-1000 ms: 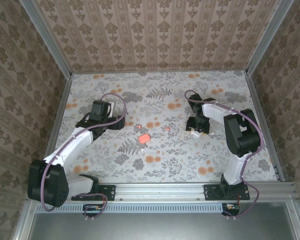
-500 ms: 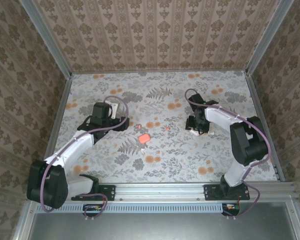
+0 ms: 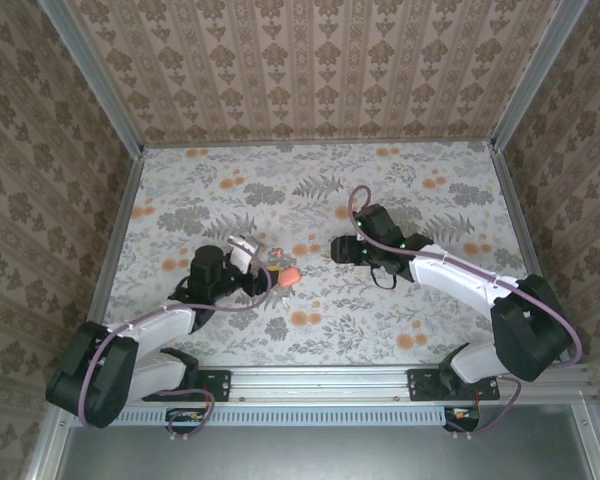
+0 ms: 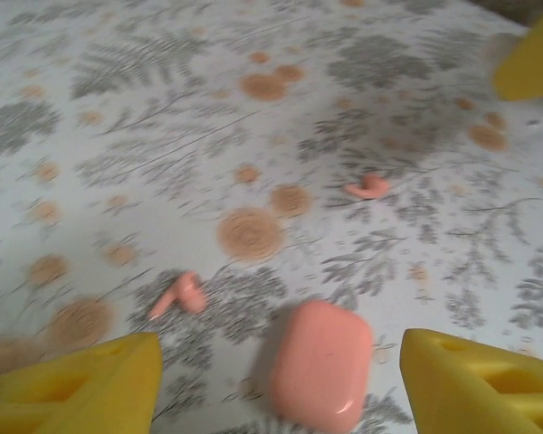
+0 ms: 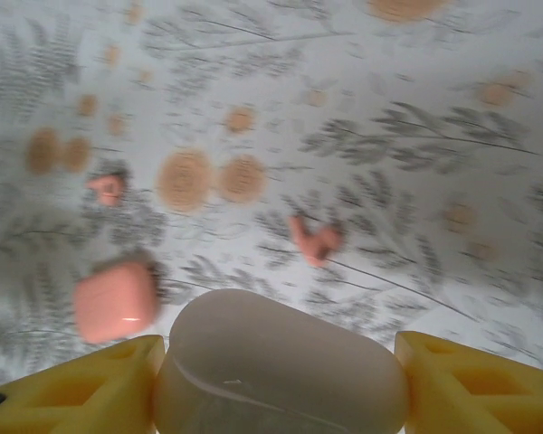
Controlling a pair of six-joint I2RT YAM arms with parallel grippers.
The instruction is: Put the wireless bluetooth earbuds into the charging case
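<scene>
Right now your left gripper [image 4: 281, 391] stands with its yellow fingers [image 4: 81, 384] apart, one on each side of the charging case [image 4: 321, 363], and neither finger touches it. That straddle reads as the set-up for a grasp: the case lies flat and shut on the floral surface [image 4: 163, 108], and by my judgement it has to be steadied and opened before anything can go in. In that view the case sits nearer the finger on the right than the one on the left, so if you close as you are, one finger would likely meet it first and push the smooth rounded shell sideways; centring over it looks worthwhile. Your right gripper [image 5: 281, 375] is clamped on a whitish pebble-shaped object [image 5: 281, 357], which spans the gap from finger to finger. What that object is for I cannot tell, but while it is held that arm has no free grasp for an earbud. Both earbuds lie loose on the surface, apart from each other and outside the case: in the left wrist view one earbud [image 4: 181, 297] rests just beside the case on its left, and the other earbud [image 4: 369, 187] lies farther off, beyond it. From above, the case [image 3: 290, 275] sits between the two arms, close to the left one, so either arm could plausibly reach it.
</scene>
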